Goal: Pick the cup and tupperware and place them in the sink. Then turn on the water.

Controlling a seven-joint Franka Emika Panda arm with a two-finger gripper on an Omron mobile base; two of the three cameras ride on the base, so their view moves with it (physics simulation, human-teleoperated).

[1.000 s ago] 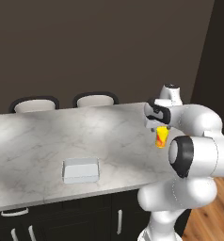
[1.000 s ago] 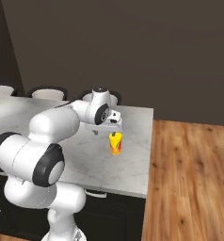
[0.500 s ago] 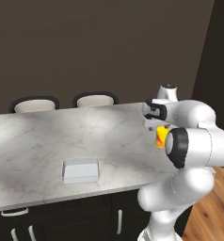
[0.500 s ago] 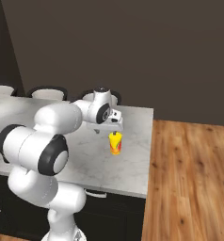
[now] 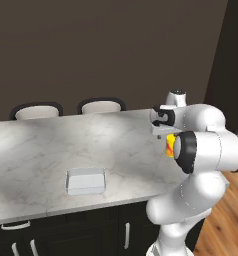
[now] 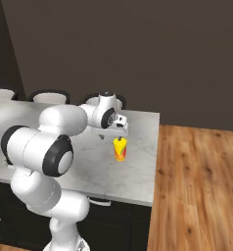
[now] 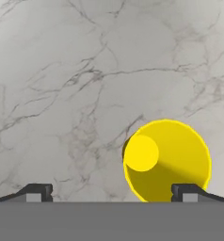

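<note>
Two task items sit on marble surface (image 5: pixel 51 145): cup (image 6: pixel 120 148) upright near right edge, off-centre under gripper (image 6: pixel 119 136), jaws spread wide, grasping nothing; tupperware (image 5: pixel 86 181) near front edge, well apart. Open marble between. Cup's red-orange patch possibly a label, unreadable.

You had the hand (image 6: pixel 119 137) poised above the cup (image 6: pixel 120 149) but off-centre, fingers spread wide, without a clear drop straight down onto it. In the hand view the cup (image 7: pixel 166 161) sat toward 4 o'clock, its rim overlapping the right fingertip (image 7: pixel 185 190), while the left fingertip (image 7: pixel 36 190) had bare marble beneath it. Around the cup the counter (image 5: pixel 51 155) lay open on every side. The tupperware (image 5: pixel 86 181) sat well apart, toward 8 o'clock from the cup in the left base view, near the front edge. Two chair backs (image 5: pixel 101 105) stood beyond the far edge, at 11 o'clock.
</note>
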